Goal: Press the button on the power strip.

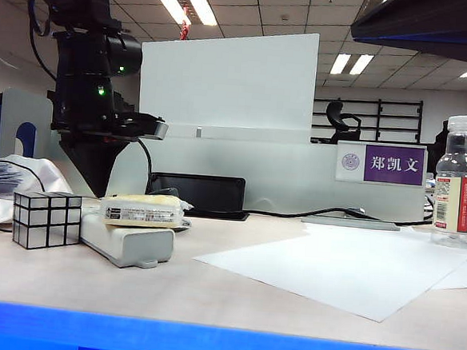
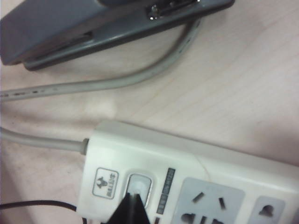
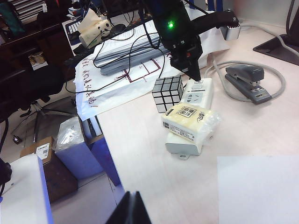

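1. The power strip (image 2: 196,186) is a long, low, off-white block with rounded corners, grey socket panels and a pale grey cord; it lies at the desk's (image 1: 209,289) left end, beside the mirrored puzzle cube (image 3: 167,93).
2. A yellowish wrapped packet (image 3: 189,120) rests across it.
3. The left pincer (image 2: 131,203), its tips pressed together, hovers just above the strip's button (image 2: 138,188).
4. The right pincer (image 3: 131,205) hangs well apart over the desk edge; its dark tips look pressed together.
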